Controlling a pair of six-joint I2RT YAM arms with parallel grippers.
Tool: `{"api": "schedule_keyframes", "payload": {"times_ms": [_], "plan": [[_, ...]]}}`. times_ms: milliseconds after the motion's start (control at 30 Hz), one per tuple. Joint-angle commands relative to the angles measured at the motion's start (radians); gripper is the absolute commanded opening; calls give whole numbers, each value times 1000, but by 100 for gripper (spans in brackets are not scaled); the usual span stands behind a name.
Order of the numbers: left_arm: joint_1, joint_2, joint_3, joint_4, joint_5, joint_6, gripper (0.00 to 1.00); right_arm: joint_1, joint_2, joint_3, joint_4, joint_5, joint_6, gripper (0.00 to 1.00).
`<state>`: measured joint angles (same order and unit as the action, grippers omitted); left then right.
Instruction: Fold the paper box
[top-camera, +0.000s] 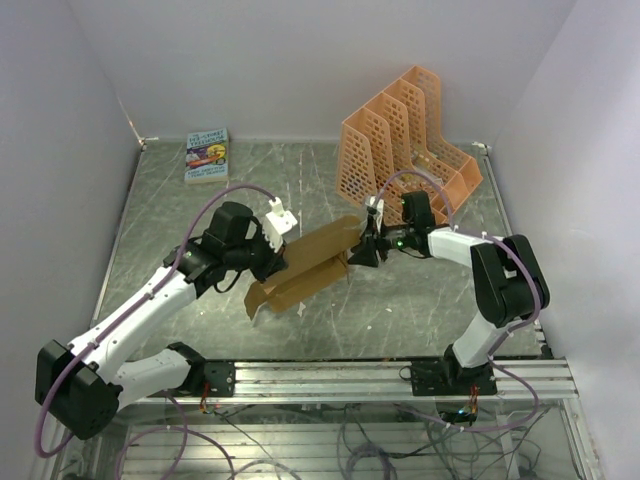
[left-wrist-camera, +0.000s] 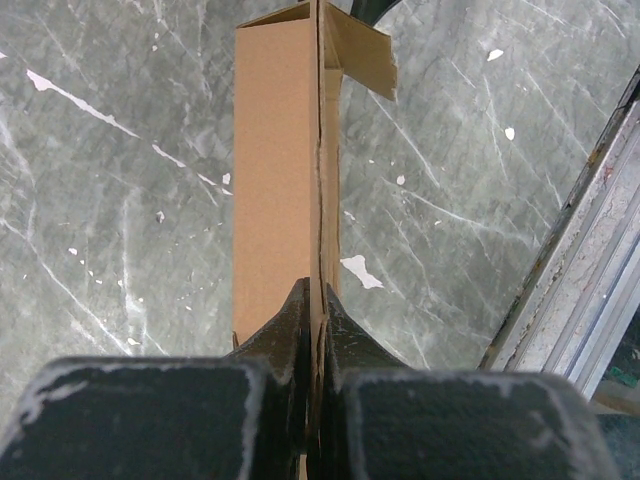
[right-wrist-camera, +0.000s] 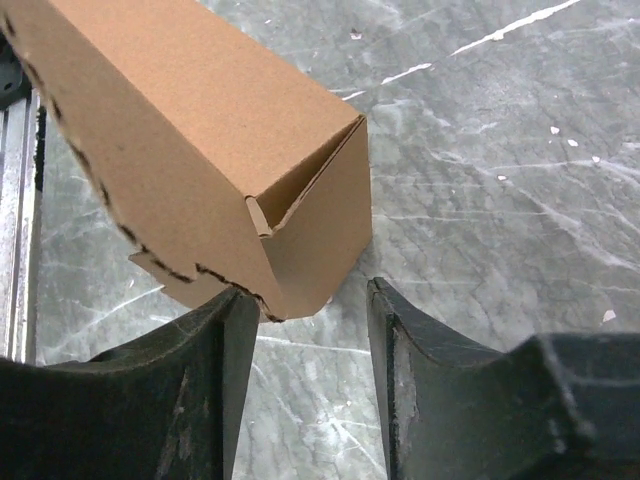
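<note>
The paper box (top-camera: 305, 268) is a long tan cardboard carton, held up off the table between the two arms. My left gripper (top-camera: 272, 262) is shut on a thin cardboard edge of the box (left-wrist-camera: 285, 180); the box runs away from the fingers (left-wrist-camera: 318, 330) in the left wrist view. My right gripper (top-camera: 362, 252) is open at the box's other end. In the right wrist view the box's end flap (right-wrist-camera: 310, 240) sits just in front of the gap between my fingers (right-wrist-camera: 312, 330), touching the left fingertip (right-wrist-camera: 235, 320).
An orange perforated file rack (top-camera: 405, 145) stands at the back right, close behind the right arm. A small printed book (top-camera: 207, 155) lies at the back left. A metal rail (top-camera: 400, 375) runs along the near table edge.
</note>
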<state>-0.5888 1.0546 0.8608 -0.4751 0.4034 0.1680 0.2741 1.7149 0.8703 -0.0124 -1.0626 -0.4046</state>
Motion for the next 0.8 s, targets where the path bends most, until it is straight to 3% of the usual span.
{"api": "schedule_keyframes", "payload": {"times_ms": [0, 133, 400, 600, 767], "plan": [[-8, 6, 10, -13, -1, -1, 7, -5, -40, -50, 125, -20, 91, 50], [-7, 13, 12, -11, -8, -5, 7, -5, -52, -83, 211, 10, 160, 55], [-8, 23, 9, 7, -4, -19, 7, -1, -54, -197, 478, 93, 371, 55], [-8, 14, 3, 17, -2, -25, 7, 32, -47, -258, 652, 112, 453, 52], [-8, 20, 0, 27, 7, -27, 7, 67, -36, -269, 668, 162, 417, 52]]}}
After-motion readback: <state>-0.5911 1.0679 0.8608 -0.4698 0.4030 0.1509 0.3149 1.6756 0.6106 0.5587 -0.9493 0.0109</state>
